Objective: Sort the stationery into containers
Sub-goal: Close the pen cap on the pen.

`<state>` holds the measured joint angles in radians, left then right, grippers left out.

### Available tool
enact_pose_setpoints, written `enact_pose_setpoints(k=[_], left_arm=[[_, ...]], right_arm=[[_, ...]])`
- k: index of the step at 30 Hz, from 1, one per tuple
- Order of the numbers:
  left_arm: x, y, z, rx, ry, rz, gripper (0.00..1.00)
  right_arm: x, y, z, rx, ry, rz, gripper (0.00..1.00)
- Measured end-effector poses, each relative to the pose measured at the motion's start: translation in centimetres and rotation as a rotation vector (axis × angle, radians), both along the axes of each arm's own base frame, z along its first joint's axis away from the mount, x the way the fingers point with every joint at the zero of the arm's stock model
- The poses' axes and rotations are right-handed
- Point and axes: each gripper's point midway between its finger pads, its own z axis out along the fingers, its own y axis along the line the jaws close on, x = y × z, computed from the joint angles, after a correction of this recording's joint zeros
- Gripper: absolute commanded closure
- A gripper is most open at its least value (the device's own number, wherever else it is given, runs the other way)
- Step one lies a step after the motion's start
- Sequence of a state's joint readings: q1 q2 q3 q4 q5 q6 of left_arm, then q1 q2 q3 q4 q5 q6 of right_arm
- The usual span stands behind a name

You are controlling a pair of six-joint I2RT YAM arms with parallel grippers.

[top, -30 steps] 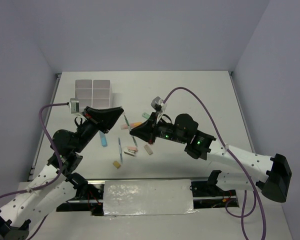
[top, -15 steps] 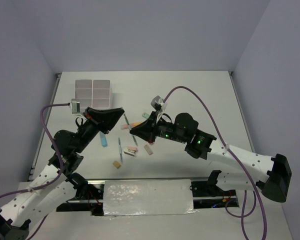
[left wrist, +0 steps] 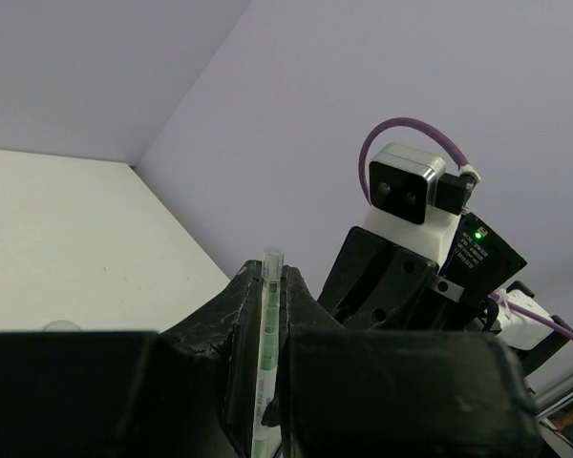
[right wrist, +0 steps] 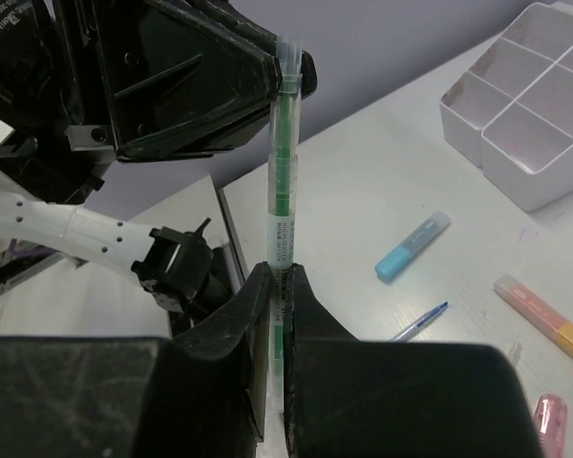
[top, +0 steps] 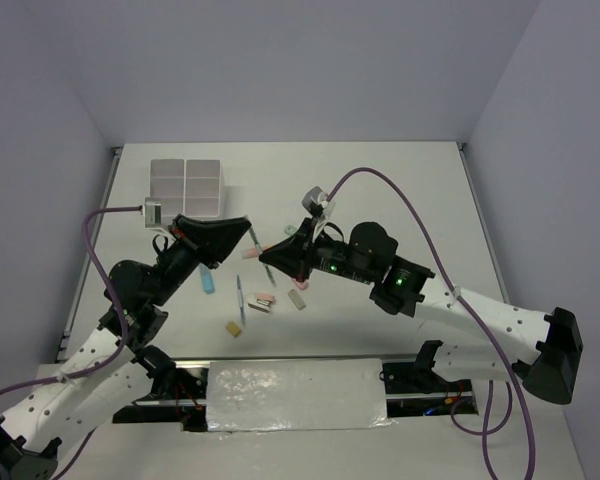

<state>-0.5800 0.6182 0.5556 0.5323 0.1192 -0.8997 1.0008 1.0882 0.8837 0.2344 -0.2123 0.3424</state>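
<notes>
Toward the far left corner of the bench [top: 380,190] I see the white box [top: 185,187], its thin walls splitting it into square compartments. Nearer me, and well apart from the box, a blue highlighter [top: 208,281] lies flat on the bench. A tan block [top: 234,328] sits close to the near edge, with a thin blue pen [top: 241,298] just beyond it.

My left gripper [left wrist: 271,277] hangs above these loose pieces, clenched on one end of a green pen [right wrist: 284,162]. In the left wrist view the barrel runs straight up between the two fingers and its clear tip pokes out past them. The pen is off the bench, bridging the two claws. In the right wrist view it stands upright, its top end pinched in the left claw and its lower part gripped in the right.

Under the pen lie a small pink-and-white stapler and a grey eraser beside the blue pen. The right wrist view also picks up an orange-yellow highlighter [right wrist: 544,320] and the end of a pink piece [right wrist: 550,420] on the bench.

My right gripper [right wrist: 277,272] is also clamped on the green pen, fingers tight against the barrel on both sides. It faces the left claw over the middle of the bench.
</notes>
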Motion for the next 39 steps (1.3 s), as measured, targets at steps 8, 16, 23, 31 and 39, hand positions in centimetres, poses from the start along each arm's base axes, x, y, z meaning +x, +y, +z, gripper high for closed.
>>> enact_pose_setpoints(k=[8, 16, 23, 31, 39], left_arm=[[-0.1, -0.1, -0.1, -0.008, 0.018, -0.015, 1.00], [-0.1, -0.3, -0.1, -0.007, 0.011, -0.022, 0.90], [-0.2, -0.9, -0.3, 0.037, 0.004, -0.047, 0.60], [-0.4, -0.9, 0.6, 0.074, -0.011, -0.044, 0.59], [-1.0, -0.9, 1.9, 0.096, -0.065, -0.053, 0.47]], right_arm=[[0.3, 0.0, 0.0, -0.012, -0.013, -0.011, 1.00], [0.4, -0.1, 0.2, -0.006, -0.022, -0.021, 1.00], [0.5, 0.0, 0.9, 0.009, -0.051, -0.024, 1.00], [0.3, 0.1, 2.1, 0.043, -0.074, -0.011, 1.00], [0.4, 0.1, 2.9, 0.060, -0.084, -0.014, 1.00]])
